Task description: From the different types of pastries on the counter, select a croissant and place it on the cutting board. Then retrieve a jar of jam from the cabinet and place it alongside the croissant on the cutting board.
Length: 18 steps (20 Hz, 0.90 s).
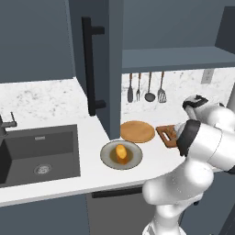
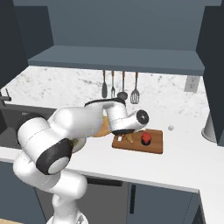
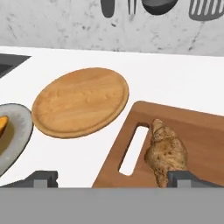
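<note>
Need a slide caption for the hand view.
Croissant lying on the cutting board beside its handle slot, round wooden plate to the left on the counter.

A: What is hidden in the left base view?

B: At right centre the white arm covers most of the cutting board (image 1: 166, 135); just its handle end shows.

A: And in the right base view?

B: At centre the arm's wrist hides the pincer and overlaps the croissant (image 2: 129, 138), leaving a small tan sliver. Whether the jaws are apart cannot be told.

A: The hand view?

B: The grey plate (image 3: 15, 135) and the orange pastry (image 3: 2, 126) are cut off at the left edge. The hanging utensils (image 3: 151, 5) are cropped at the top edge.
</note>
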Tool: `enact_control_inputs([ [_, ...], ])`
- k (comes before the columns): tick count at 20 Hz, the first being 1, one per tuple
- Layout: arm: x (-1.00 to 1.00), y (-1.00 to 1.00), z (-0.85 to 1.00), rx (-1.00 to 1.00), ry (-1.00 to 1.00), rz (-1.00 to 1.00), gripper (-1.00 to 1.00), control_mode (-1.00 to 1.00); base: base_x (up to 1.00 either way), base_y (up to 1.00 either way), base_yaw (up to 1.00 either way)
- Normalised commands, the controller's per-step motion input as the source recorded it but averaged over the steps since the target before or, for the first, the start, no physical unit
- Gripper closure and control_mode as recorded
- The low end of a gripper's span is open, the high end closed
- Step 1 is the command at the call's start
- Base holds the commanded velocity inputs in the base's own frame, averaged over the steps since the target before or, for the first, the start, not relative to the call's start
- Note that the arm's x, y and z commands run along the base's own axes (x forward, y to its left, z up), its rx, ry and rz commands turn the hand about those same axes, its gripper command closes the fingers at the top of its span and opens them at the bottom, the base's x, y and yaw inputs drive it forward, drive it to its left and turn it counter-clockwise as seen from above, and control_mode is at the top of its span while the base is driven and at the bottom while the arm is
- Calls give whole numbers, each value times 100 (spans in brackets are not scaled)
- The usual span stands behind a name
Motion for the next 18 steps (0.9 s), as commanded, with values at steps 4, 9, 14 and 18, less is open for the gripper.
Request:
enact_control_inputs([
  [4,-100,22,-60,0,-27,-8,-100,-100,0,0,0],
  [9,-100,52,-25,0,-25,-8,-100,-100,0,0,0],
  [14,-100,50,-38,0,-18,-8,-100,-100,0,0,0],
  [18,-97,25,-50,0,-4,-2,-100,-100,0,0,0],
])
